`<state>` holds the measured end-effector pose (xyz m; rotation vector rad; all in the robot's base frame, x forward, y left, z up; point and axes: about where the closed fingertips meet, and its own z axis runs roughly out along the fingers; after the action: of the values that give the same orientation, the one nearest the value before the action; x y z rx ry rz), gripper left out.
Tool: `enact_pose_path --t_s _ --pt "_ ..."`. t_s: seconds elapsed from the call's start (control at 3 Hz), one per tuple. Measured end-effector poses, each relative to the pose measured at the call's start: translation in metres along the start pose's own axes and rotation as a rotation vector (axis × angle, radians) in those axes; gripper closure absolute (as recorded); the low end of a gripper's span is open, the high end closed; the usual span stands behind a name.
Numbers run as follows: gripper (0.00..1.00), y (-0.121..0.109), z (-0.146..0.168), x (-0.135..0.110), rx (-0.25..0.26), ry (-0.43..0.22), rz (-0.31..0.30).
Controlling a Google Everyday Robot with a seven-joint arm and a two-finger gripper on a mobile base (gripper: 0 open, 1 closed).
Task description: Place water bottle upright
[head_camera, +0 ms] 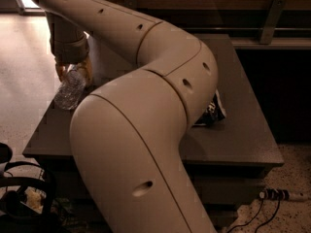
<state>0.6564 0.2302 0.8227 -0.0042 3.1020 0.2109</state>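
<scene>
The water bottle (68,89) is a clear ribbed plastic bottle at the left edge of the dark table (243,140). It is tilted, with its lower end pointing down and to the left and its upper end between my gripper's fingers. My gripper (74,73), with yellowish fingers (88,69), hangs from the beige arm at the upper left and is closed around the bottle's upper part. The bottle's cap and label are hidden. The large beige arm (146,130) covers the middle of the table.
A dark snack bag (212,111) lies on the table, partly behind the arm's elbow. A power strip and cables (274,196) lie on the floor at the lower right. Black equipment (19,193) sits at the lower left. A shelf with a metal bracket (269,14) runs behind the table.
</scene>
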Motion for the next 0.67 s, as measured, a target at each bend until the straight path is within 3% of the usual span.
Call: enact_pose_path --t_s 0.33,0.67 --pt "1.00 -0.002 -0.004 -0.001 -0.003 -0.016 -0.002" --pt "1.00 -0.017 -0.029 -0.005 -0.025 -0.117 -0.007"
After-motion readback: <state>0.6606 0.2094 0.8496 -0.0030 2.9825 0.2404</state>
